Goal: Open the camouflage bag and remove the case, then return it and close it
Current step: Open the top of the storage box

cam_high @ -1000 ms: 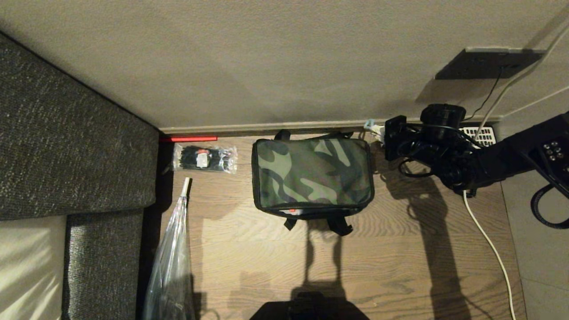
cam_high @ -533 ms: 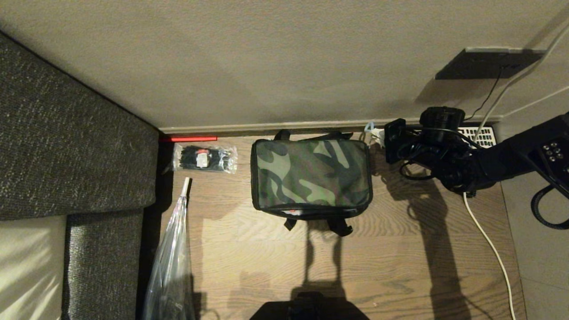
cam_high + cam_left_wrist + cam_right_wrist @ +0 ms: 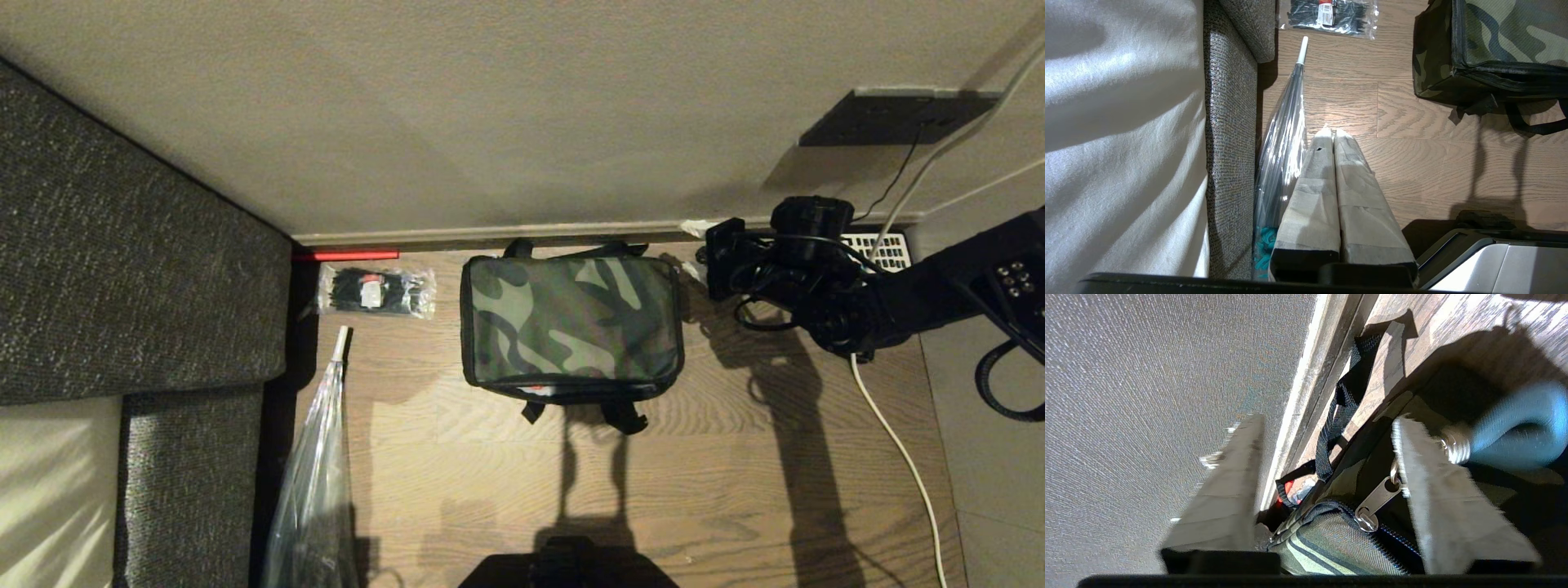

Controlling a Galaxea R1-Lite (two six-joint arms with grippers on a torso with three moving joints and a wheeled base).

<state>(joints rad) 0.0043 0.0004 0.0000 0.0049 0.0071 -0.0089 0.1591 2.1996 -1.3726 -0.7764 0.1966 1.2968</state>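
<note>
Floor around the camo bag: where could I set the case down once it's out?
Bare wood lies in front of the bag, out to the umbrella and the white cable. It is crowded behind the bag at the skirting, where the right gripper works, and left by the zip-tie pack.

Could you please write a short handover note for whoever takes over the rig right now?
Right gripper: open, at the far right corner of the camouflage bag, holding nothing; the zipper pull and its blue loop hang close to one finger.
Left gripper: shut, parked low beside the sofa, empty.
Bag: on the wooden floor against the wall, lid down. The case is not visible.
Whether the case has already been taken out and returned cannot be told from these views.
Left: check the zip runs fully closed all round.
</note>
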